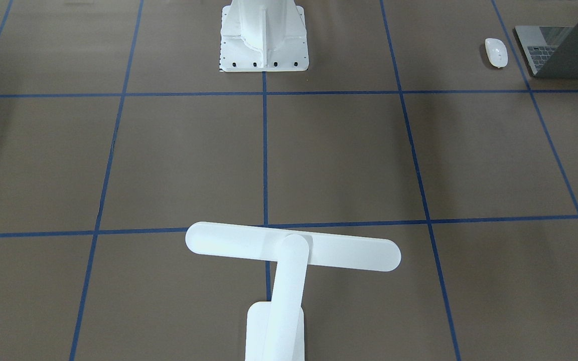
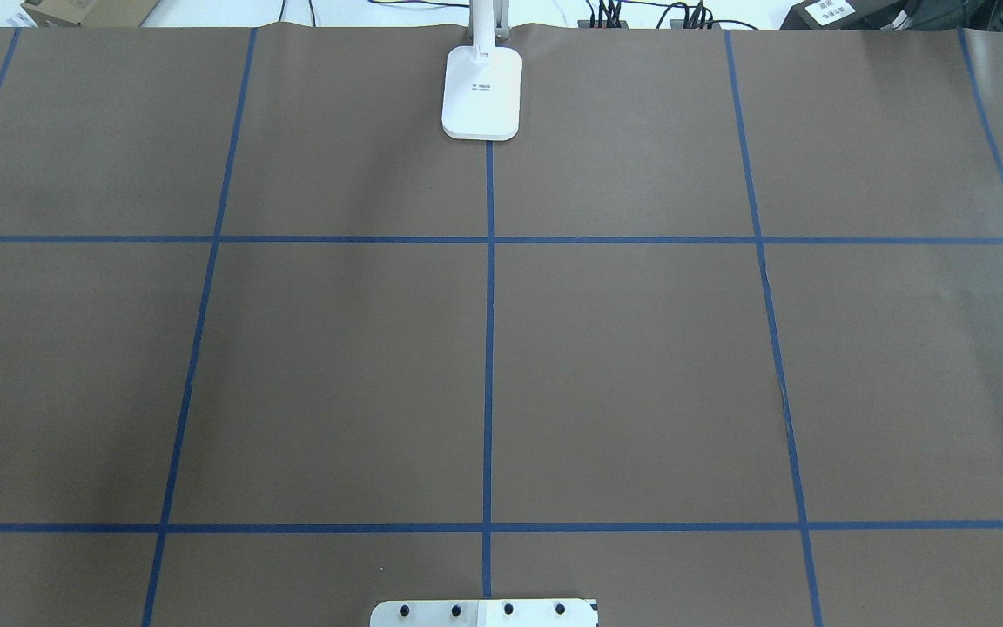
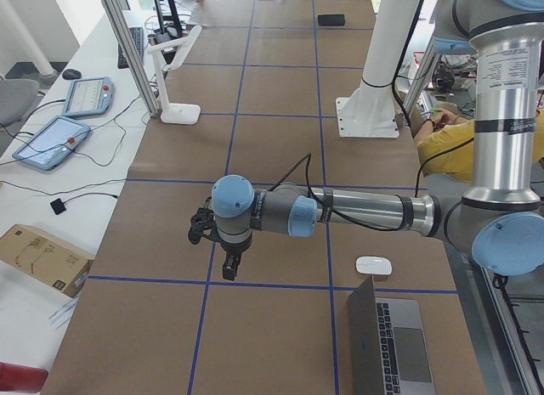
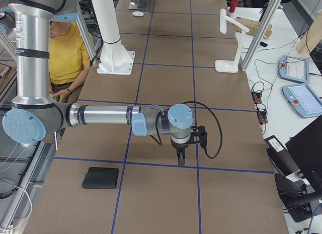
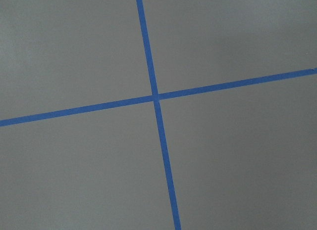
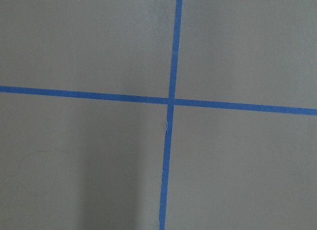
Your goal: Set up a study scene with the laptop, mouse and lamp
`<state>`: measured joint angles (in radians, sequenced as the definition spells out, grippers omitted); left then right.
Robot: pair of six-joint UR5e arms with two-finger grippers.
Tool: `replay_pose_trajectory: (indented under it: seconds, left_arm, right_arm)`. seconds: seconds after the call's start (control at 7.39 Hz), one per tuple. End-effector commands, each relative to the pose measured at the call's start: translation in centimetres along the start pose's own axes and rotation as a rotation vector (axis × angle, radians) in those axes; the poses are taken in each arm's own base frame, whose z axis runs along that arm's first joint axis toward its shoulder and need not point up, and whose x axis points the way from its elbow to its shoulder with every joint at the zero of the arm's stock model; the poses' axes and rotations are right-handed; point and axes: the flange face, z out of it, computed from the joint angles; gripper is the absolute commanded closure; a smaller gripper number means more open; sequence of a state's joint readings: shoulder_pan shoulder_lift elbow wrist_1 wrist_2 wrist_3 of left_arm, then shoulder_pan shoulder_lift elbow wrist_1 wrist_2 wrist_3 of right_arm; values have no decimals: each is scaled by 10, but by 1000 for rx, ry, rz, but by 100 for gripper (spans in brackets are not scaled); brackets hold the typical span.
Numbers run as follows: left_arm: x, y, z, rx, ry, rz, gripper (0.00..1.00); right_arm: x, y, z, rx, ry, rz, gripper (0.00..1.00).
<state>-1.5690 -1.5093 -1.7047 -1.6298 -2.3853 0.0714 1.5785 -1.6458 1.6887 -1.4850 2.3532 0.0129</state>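
1. Front-facing view. The tabletop point(image 1: 178, 160) is covered in matte brown paper and gridded with blue tape point(image 1: 265, 150). The lamp point(image 1: 293, 246) is smooth, white and T-shaped, with a flat round-ended bar. It stands at the middle of the operators' edge. The mouse point(image 1: 496, 52), a glossy white oval, lies just beside the open grey metal laptop point(image 1: 565, 50). Both are near the robot-side corner at the robot's left end. A finned white pedestal point(image 1: 264, 35) is bolted at the robot's edge.
2. Overhead view. The lamp's rounded rectangular base carries small grey print, too small to read.
3. Left-side view. The left gripper point(image 3: 229, 266) hangs fingers-down over the tape, apart from the mouse. Whether it is wide or narrow cannot be told.
4. Right-side view. The right gripper point(image 4: 180, 157) hangs likewise, and its width cannot be told either. A black, rounded mouse pad point(image 4: 101, 177) lies flat towards the robot's right end.
5. Wrist views. Each shows a tape crossing on the paper.
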Motion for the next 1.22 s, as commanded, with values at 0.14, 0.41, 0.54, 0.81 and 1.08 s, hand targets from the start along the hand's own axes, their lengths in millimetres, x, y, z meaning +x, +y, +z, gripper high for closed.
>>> replay_pose_trajectory:
  seconds: [0.14, 0.41, 0.54, 0.81, 1.08]
  left_arm:
    - [6, -2, -6, 10, -2, 5, 0]
    - [-7, 22, 7, -25, -2, -38, 0]
    - [-16, 30, 2, -15, -6, -56, 0]
    - [-54, 56, -19, 34, -18, -143, 0]
    - [-106, 73, -40, 85, -49, -256, 0]
  right_arm:
    - [-2, -4, -2, 25, -2, -21, 0]
    - [1, -3, 2, 16, -2, -15, 0]
    - [1, -3, 2, 16, -3, -15, 0]
    - [2, -2, 5, 10, -13, -10, 0]
    - [0, -1, 7, 6, -42, -6, 0]
